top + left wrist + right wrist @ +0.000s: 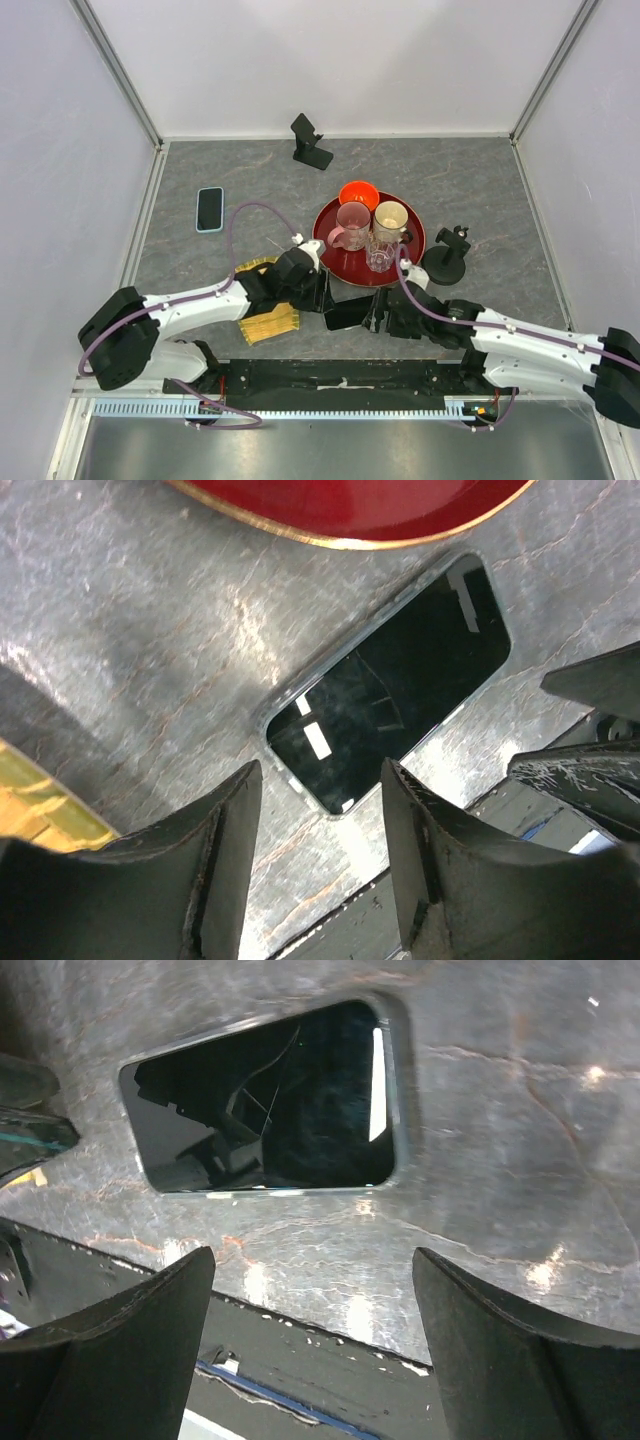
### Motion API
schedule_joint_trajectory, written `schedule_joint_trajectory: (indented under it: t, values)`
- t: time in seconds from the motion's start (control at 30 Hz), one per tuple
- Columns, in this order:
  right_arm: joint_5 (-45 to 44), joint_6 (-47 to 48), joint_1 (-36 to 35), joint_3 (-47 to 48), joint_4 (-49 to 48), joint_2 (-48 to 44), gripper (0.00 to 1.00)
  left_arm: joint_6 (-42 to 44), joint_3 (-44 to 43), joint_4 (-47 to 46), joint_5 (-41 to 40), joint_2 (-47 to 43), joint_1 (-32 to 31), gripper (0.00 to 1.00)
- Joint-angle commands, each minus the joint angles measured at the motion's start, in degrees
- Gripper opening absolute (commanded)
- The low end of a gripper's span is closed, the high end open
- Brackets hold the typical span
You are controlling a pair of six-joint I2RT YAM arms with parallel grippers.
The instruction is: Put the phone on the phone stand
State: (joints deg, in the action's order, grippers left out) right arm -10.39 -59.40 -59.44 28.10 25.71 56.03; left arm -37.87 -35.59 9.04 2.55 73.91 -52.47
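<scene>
My left tool point(320, 780), half open, and right tool point(312, 1260), wide open, hold nothing. They flank the glossy black phone point(390, 690), flat on the grey worktop point(500, 200) beside the red round tray point(350, 272). Only overhead shows the black angled phone stand point(311, 142), far back.

phone point(395, 685): glossy glass | table point(150, 630): matt veined stone | tray point(350, 505): glossy lacquer

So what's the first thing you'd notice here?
The left gripper and right gripper hang open, facing each other, over a glossy black phone lying flat near the front edge of the grey table. Right behind it sits a round red tray crowded with cups, and a black phone stand waits at the far edge.
</scene>
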Motion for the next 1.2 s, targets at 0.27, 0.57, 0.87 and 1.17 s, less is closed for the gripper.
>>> schedule_joint_trajectory:
  t: [0.27,0.57,0.87,1.17]
  values:
    - [-6.7,-13.4,-0.3,-4.9,-4.7,-9.9,0.86,5.2,-4.7,-8.8,8.3,7.3,4.3,0.76]
    - [-7.8,-13.1,-0.3,-4.5,-4.2,-8.8,0.89,3.0,-5.9,-14.6,21.0,14.8,5.9,0.76]
    - [-10.7,-14.3,-0.3,-1.6,1.8,-9.4,0.96,-1.2,-1.4,-17.6,28.7,13.3,3.8,0.76]
    - [-12.2,-12.7,-0.3,0.6,5.3,-9.6,0.98,-3.5,2.7,-19.8,25.7,3.0,0.4,0.82]
